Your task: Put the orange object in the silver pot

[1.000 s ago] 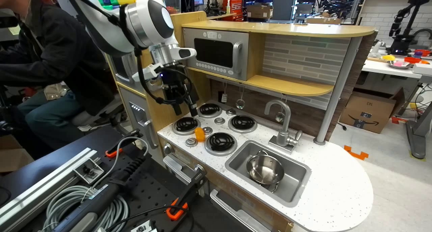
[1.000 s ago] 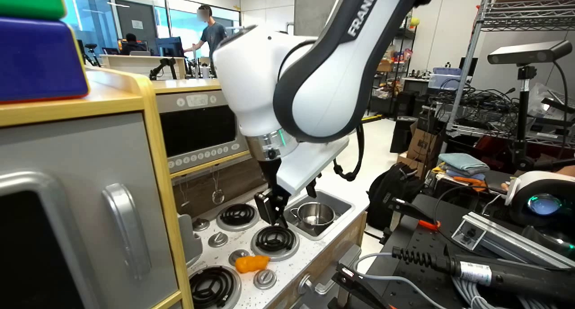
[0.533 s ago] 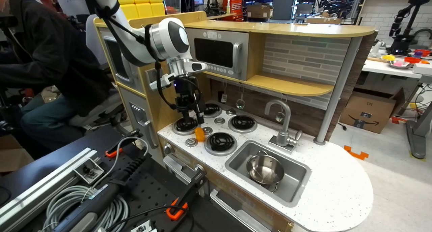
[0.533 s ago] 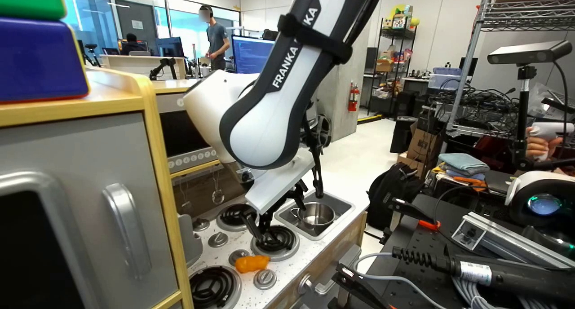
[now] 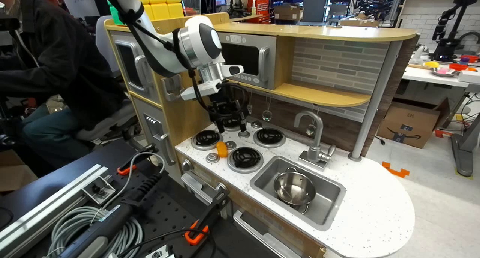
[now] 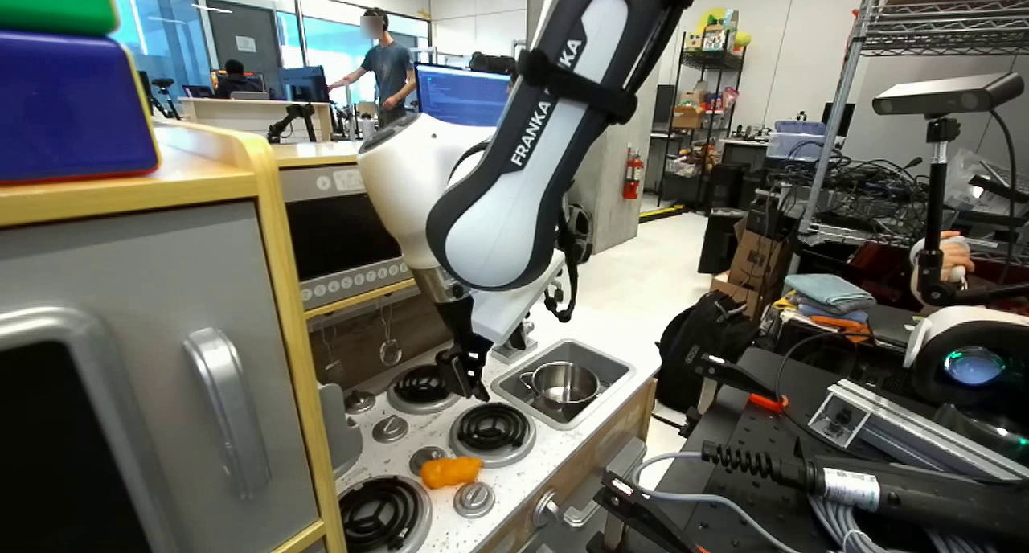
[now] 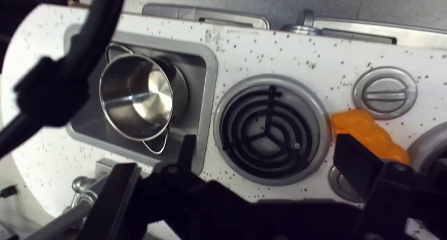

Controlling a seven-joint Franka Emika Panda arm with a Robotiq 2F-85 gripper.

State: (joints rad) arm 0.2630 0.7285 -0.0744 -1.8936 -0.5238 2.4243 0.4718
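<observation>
The orange object (image 5: 222, 149) lies on the white stove top between the burners and knobs. It also shows in an exterior view (image 6: 450, 473) and, lumpy and elongated, in the wrist view (image 7: 370, 128). The silver pot (image 5: 295, 186) stands in the sink, tilted in the wrist view (image 7: 139, 97), and shows in an exterior view (image 6: 565, 383). My gripper (image 7: 267, 137) is open and empty, with a burner showing between its fingers. The right finger in the wrist view overlaps the orange object's edge. In both exterior views the gripper (image 5: 231, 129) hangs above the stove, apart from the object.
The grey sink basin (image 5: 330, 209) is right of the burners, with a faucet (image 5: 317, 134) behind it. Knobs (image 5: 212, 158) stick up around the orange object. A microwave (image 5: 243, 59) and shelf (image 5: 322, 95) overhang the back. A tall cabinet (image 6: 161, 336) stands beside the stove.
My gripper has moved right in an exterior view, ending lower, and its wrist has turned. The orange object and the pot have not moved.
</observation>
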